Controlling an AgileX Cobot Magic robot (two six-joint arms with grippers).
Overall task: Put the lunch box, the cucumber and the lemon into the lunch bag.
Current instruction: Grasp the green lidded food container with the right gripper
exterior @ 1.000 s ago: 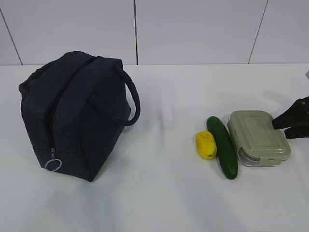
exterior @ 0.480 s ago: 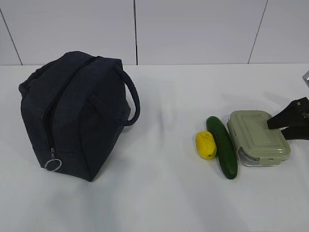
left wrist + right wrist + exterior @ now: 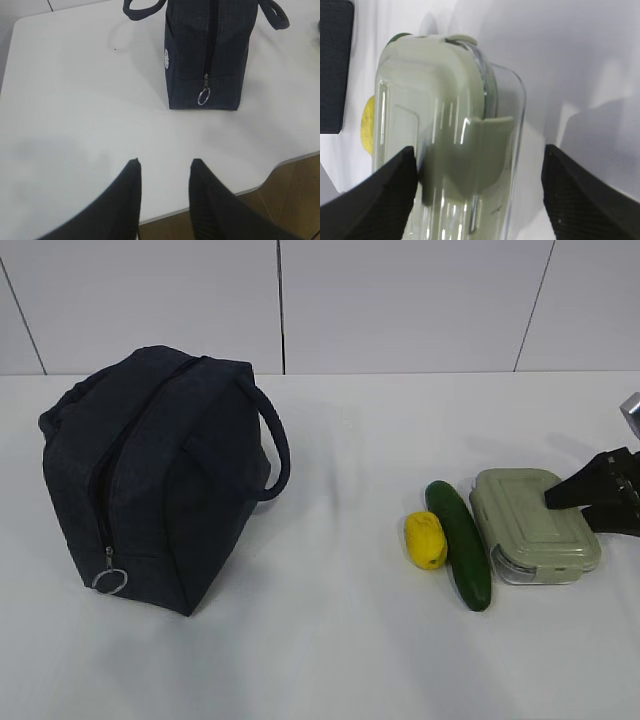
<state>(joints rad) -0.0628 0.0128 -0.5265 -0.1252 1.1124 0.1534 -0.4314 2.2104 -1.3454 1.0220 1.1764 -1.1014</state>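
The dark navy lunch bag (image 3: 150, 470) stands at the left, its ring pull (image 3: 109, 580) low on the near end; it also shows in the left wrist view (image 3: 205, 50). The lunch box (image 3: 530, 520) with the sage-green lid lies at the right, with the cucumber (image 3: 462, 543) against its left side and the lemon (image 3: 426, 539) left of that. My right gripper (image 3: 568, 506) is open over the box's right end; in the right wrist view (image 3: 479, 150) its left jaw is over the lid and its right jaw beyond the box's edge. My left gripper (image 3: 165, 162) is open and empty, well short of the bag.
The white table's near edge (image 3: 260, 187) lies just under my left gripper, with wooden floor beyond. A white panelled wall (image 3: 400, 300) stands behind the table. The bag's loop handle (image 3: 278, 455) sticks out towards the middle. The lemon (image 3: 368, 125) shows past the box.
My right gripper has moved left, further over the lunch box's right end. The bag has not moved.
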